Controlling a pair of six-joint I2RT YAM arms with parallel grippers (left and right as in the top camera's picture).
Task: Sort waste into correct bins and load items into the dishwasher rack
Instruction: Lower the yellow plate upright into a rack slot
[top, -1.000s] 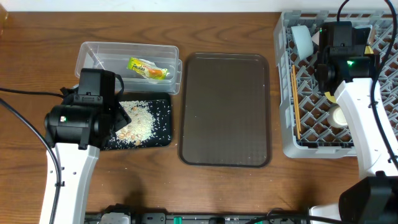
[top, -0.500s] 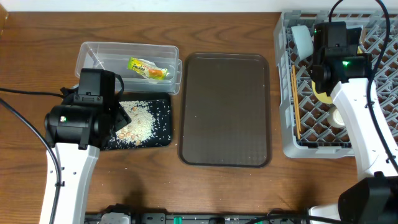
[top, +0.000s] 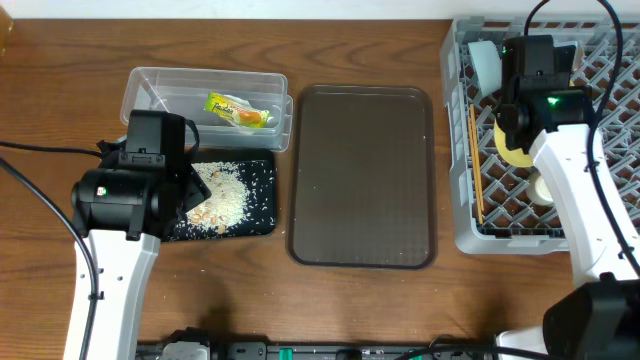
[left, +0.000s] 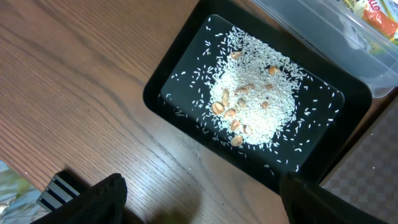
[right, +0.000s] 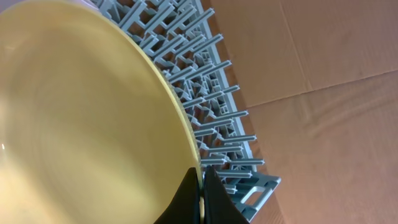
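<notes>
The rice scraps (top: 222, 195) lie heaped in the black tray (top: 263, 216), also in the left wrist view (left: 255, 102). My left gripper (left: 205, 208) is open and empty, well above the left part of that tray (left: 180, 81). The green-and-yellow wrapper (top: 238, 110) lies in the clear tub (top: 160, 85). My right gripper (right: 200, 186) is shut on the rim of the yellow plate (right: 81, 118), holding it on edge (top: 512, 148) inside the grey rack (top: 460, 200). A white bowl (top: 485, 62), the chopsticks (top: 473, 160) and the white cup (top: 545, 188) sit in the rack. The blue bowl is hidden.
A large brown serving tray (top: 362, 175) lies between the bins and the rack. The rack's lattice (right: 211, 81) stands right behind the plate. A black cable (top: 40, 150) runs across the table's left side.
My right gripper has moved a little left with the plate, so more yellow shows beside it. The left arm has not moved.
</notes>
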